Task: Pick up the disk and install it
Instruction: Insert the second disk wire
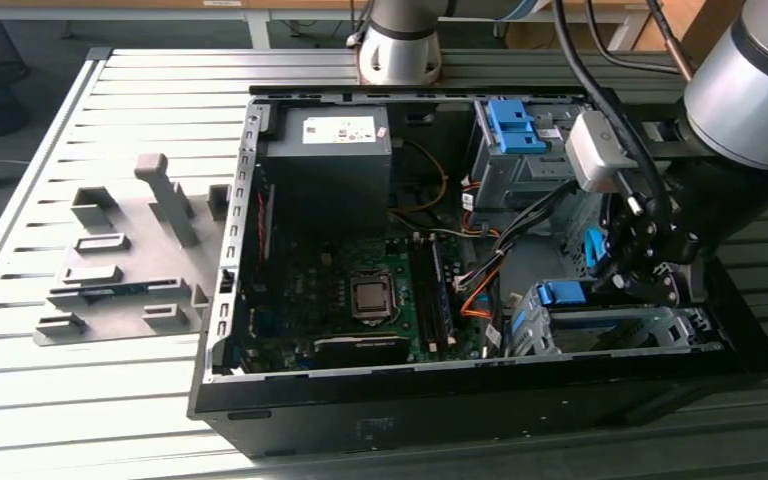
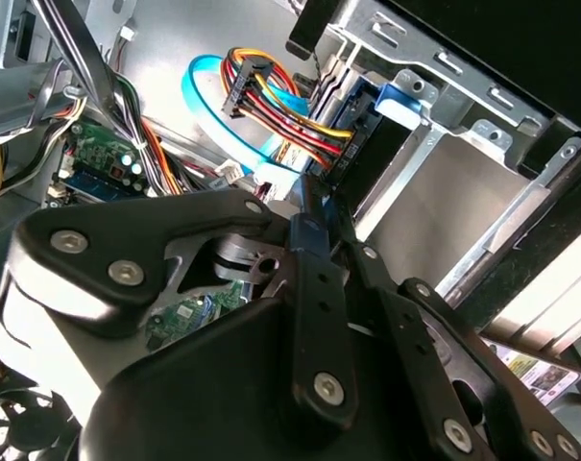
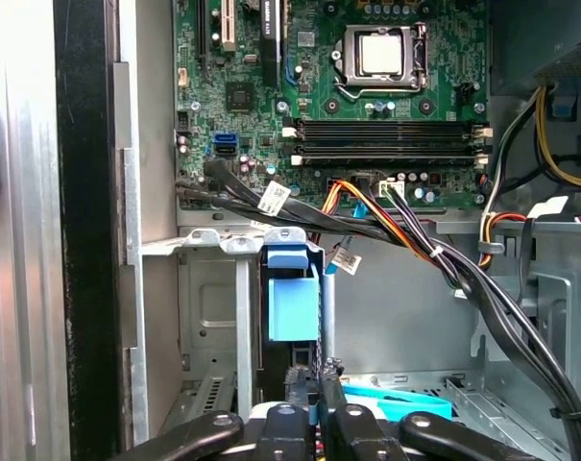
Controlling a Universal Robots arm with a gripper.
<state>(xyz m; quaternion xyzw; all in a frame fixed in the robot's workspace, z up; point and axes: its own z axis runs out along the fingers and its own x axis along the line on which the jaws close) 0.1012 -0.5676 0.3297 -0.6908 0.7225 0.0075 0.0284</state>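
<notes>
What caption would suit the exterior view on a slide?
Robot arm's pincer reaching into an open computer case, beside the drive cage with blue carrier rails.

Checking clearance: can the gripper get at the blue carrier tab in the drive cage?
Probably yes: the gripper hangs close to the blue carrier tab, nothing between them; the cable bundle runs on the tab's far side.

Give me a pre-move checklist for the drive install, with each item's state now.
1. Computer case side open, interior reachable: ok.
2. Hand inside the case, close to the drive cage: ok.
3. Disk in the cage slot, fully seated: cannot tell.
4. Cable bundle clear of the cage: not ok, it crosses right by the cage.
</notes>
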